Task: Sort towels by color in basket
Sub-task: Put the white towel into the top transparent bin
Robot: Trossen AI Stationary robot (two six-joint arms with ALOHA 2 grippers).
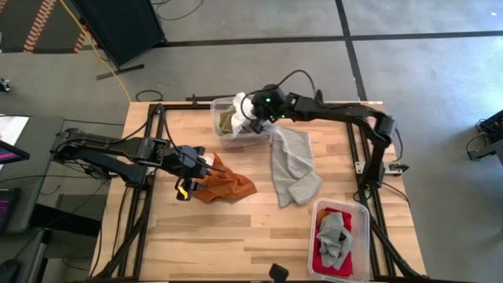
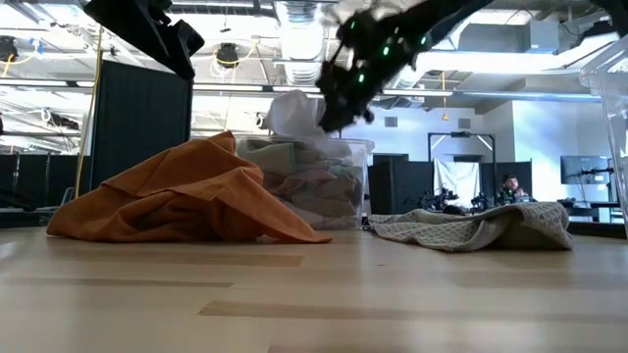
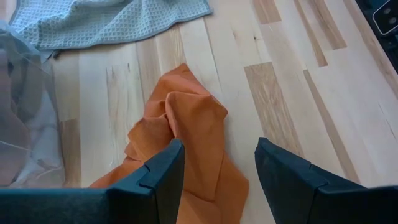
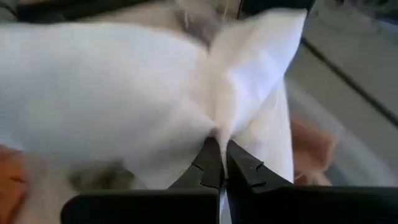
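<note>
high view shows my right claw (image 1: 253,112) pinched shut on a white towel (image 1: 238,104), lifting it from the far clear bin (image 1: 222,135) for sorting. my left claw (image 1: 206,167) hangs open over the rust-orange towel (image 1: 225,187) mid-surface, ready to grab it.

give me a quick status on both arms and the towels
Right gripper shut on white towel, over the far bin. Left gripper open above orange towel. Grey towel loose on table. Nothing blocking.
</note>
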